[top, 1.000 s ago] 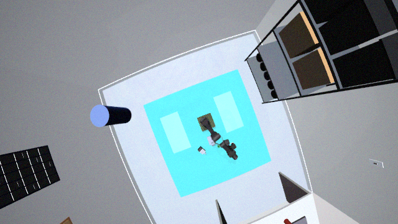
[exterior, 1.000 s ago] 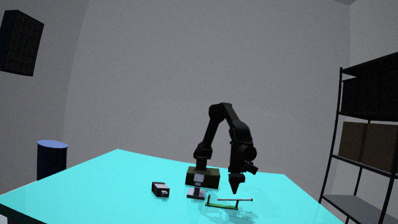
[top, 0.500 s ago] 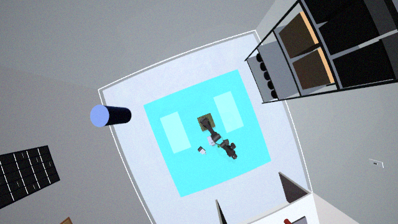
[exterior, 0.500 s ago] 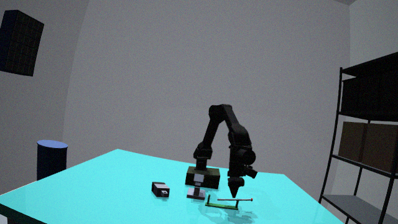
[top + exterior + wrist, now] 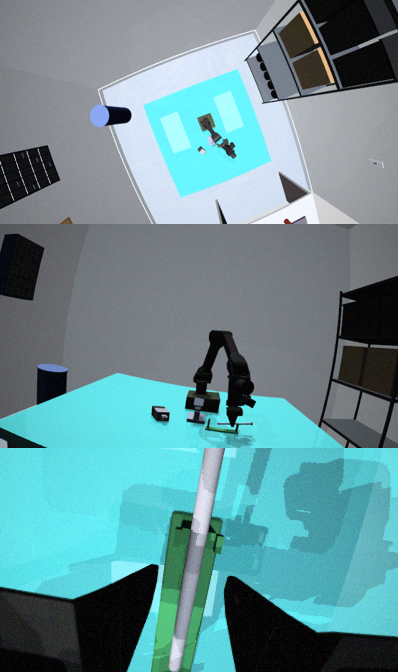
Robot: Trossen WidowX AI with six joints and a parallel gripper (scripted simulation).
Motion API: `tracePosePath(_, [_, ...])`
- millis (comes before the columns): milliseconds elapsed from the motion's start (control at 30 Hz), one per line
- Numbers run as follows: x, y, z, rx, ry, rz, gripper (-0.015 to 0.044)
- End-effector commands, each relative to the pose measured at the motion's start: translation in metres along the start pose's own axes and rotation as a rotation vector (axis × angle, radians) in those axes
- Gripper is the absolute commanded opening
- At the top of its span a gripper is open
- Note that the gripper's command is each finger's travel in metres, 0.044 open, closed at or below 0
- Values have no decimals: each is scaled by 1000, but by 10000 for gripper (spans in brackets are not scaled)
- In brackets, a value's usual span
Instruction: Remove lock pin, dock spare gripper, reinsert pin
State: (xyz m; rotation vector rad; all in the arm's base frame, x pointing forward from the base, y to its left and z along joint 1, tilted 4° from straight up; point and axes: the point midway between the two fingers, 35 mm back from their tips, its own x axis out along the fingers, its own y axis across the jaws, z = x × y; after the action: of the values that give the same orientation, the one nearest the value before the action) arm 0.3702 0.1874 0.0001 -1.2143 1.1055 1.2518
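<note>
The gripper (image 5: 232, 425) (image 5: 191, 574) is open and points down, its black fingertips on either side of the lock pin with a gap at each side. The pale lock pin (image 5: 243, 423) (image 5: 201, 513) lies along the green cradle (image 5: 217, 429) (image 5: 168, 583). Its red head shows at the right in the exterior view. The mount (image 5: 211, 140) (image 5: 199, 402) stands left of the cradle on a grey plate, no pin visible through its socket. The spare gripper (image 5: 201, 150) (image 5: 160, 414), a dark and light block with a square spigot, lies on the table farther left.
The arm's base box (image 5: 212, 117) (image 5: 209, 405) stands behind the mount. The cyan table top (image 5: 193, 180) (image 5: 102, 404) carries everything. A blue cylinder (image 5: 99, 116) (image 5: 51, 382) and a black shelf rack (image 5: 337, 359) stand off the table.
</note>
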Motion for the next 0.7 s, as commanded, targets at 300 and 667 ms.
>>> tracePosePath(300, [15,2,-4,-3,5,0,180])
tracePosePath(667, [15,2,-4,-3,5,0,0])
